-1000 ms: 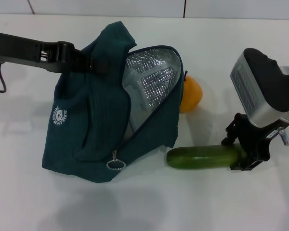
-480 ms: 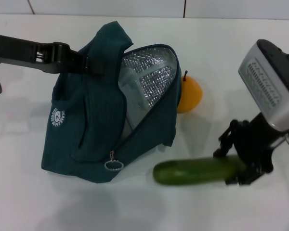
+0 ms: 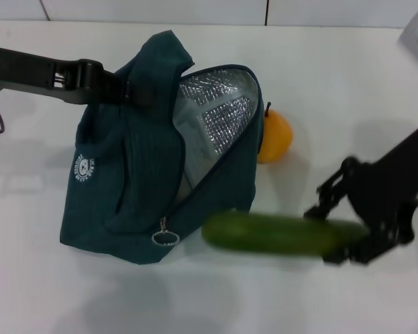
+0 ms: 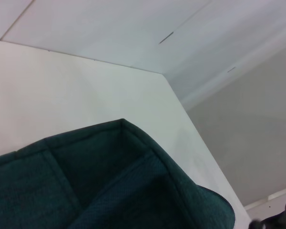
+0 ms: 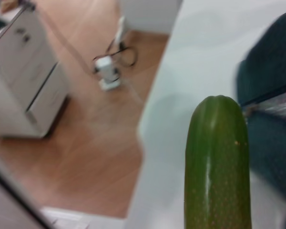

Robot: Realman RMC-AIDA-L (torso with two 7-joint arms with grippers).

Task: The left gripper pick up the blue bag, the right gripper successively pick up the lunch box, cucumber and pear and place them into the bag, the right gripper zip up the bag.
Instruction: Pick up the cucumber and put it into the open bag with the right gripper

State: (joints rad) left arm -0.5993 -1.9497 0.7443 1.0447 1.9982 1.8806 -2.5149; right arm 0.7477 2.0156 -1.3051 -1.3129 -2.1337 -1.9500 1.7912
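The blue bag (image 3: 136, 184) stands on the white table (image 3: 49, 292) with its mouth open, silver lining showing. My left gripper (image 3: 131, 90) is shut on the fabric at the bag's top; the left wrist view shows teal cloth (image 4: 109, 186), the table and the wall. My right gripper (image 3: 343, 235) is shut on one end of the cucumber (image 3: 268, 234), which hangs level above the table, its free tip near the bag's lower right corner. In the right wrist view the cucumber (image 5: 217, 167) points up, with the bag (image 5: 271, 67) to its right. The pear (image 3: 275, 136) lies just right of the bag. A pale shape inside the mouth may be the lunch box; I cannot tell.
A ring zip pull (image 3: 165, 238) hangs at the bag's lower front. The table's edge (image 5: 143, 143) and the floor with a cabinet (image 5: 24, 76) show in the right wrist view. A wall runs along the table's far side.
The right gripper has lifted the cucumber off the table and carried it left toward the bag's open mouth. The bag, left gripper and pear stay put.
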